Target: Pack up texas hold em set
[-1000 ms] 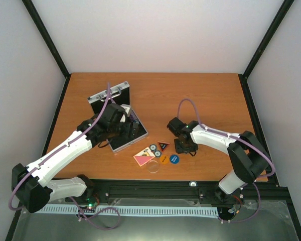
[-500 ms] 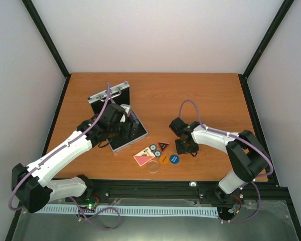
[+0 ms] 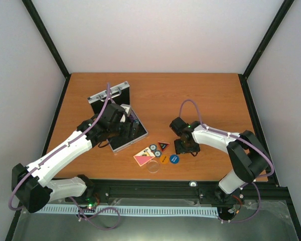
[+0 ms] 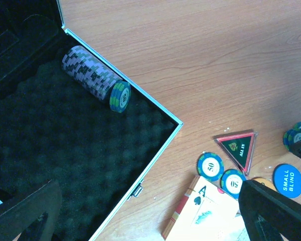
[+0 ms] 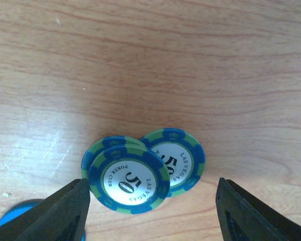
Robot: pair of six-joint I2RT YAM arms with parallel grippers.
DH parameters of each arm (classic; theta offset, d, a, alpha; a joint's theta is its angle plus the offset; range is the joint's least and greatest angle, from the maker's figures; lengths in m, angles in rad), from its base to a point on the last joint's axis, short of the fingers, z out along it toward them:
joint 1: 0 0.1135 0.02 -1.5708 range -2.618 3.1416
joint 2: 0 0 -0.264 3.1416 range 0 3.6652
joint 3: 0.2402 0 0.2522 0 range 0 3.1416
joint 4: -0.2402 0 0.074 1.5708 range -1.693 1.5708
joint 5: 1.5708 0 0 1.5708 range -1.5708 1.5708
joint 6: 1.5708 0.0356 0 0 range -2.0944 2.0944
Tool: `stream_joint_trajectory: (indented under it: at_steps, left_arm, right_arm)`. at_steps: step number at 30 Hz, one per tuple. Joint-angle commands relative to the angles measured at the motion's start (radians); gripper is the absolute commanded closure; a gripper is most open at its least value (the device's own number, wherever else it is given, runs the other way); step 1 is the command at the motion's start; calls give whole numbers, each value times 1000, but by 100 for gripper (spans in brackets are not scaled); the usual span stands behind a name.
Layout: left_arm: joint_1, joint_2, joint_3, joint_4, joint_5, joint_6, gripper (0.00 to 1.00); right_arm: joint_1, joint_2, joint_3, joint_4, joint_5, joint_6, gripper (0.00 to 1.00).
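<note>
The silver case lies open at the left, its lid (image 3: 110,95) standing behind its foam-lined base (image 3: 139,134). In the left wrist view a roll of blue-white chips (image 4: 93,78) lies in the black foam by the case rim (image 4: 155,103). My left gripper (image 3: 121,128) is open and empty over the case's near corner. On the table lie two chips (image 3: 151,150), the red-black triangle (image 3: 163,145), the pink card deck (image 3: 143,158), orange disc (image 3: 163,159), blue disc (image 3: 174,159) and clear disc (image 3: 153,166). My right gripper (image 5: 150,211) is open, its fingers either side of a small chip stack (image 5: 128,183) and an overlapping chip (image 5: 178,158).
Black frame posts and white walls enclose the wooden table (image 3: 215,95). A black rail (image 3: 155,188) runs along the near edge by the arm bases. In the left wrist view the triangle (image 4: 237,148), two chips (image 4: 210,166) and the deck (image 4: 205,211) lie just right of the case.
My right gripper has opened wider over its chips. The left arm and the loose pieces have not moved.
</note>
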Motion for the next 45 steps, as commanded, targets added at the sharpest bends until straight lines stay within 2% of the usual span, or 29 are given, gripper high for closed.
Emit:
stream_joint_trajectory:
  at_steps: [1,12,16,19,20,45]
  left_arm:
    - [-2,-11,9,14,-2,-16,0]
    - [-2,-23,1,10,-10,-14,0]
    - [-2,-20,4,11,-11,-15,0]
    - [-2,-18,5,12,-10,-17,0]
    - [-2,-19,5,12,-10,-18,0]
    - [-2,-26,-4,-4,-31,-32,0]
  right_arm:
    - [-5,-43,31,-37,28,-7,29]
    - [-5,-48,30,-39,16,-22,29]
    - [-5,-29,33,-38,18,-43,24]
    - [-5,-16,40,-34,13,-59,13]
    - [-5,-11,42,-33,13,-65,13]
    - [-39,61,-14,47,-33,-96,17]
